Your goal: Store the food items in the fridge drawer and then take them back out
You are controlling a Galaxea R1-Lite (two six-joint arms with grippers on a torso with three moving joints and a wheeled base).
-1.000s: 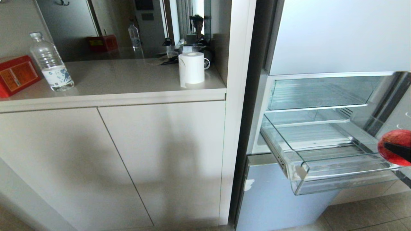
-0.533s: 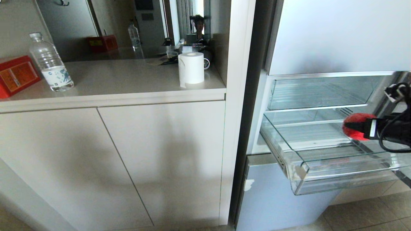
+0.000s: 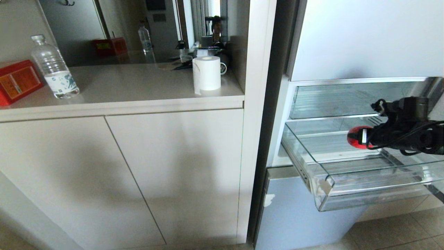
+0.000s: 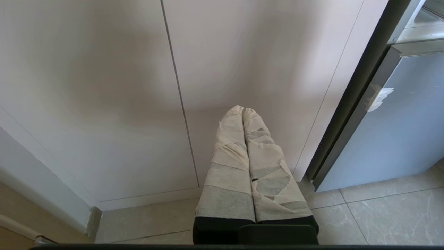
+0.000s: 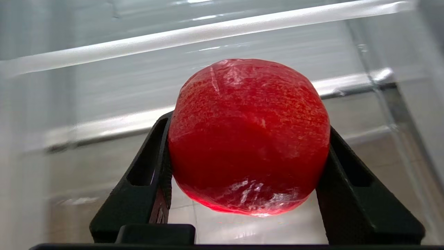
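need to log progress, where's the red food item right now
In the head view the red food item is on the right, clamped in the right tool, held above the pulled-out clear fridge drawer, not yet set down.

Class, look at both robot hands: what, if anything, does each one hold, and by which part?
The right hand grips the red food item by its two opposite sides. The left hand holds nothing.

A beige counter tops two plain cabinet doors. On it stand a water bottle, a red box and a paper roll. Grey floor tiles lie below the fridge's blue-grey lower door.
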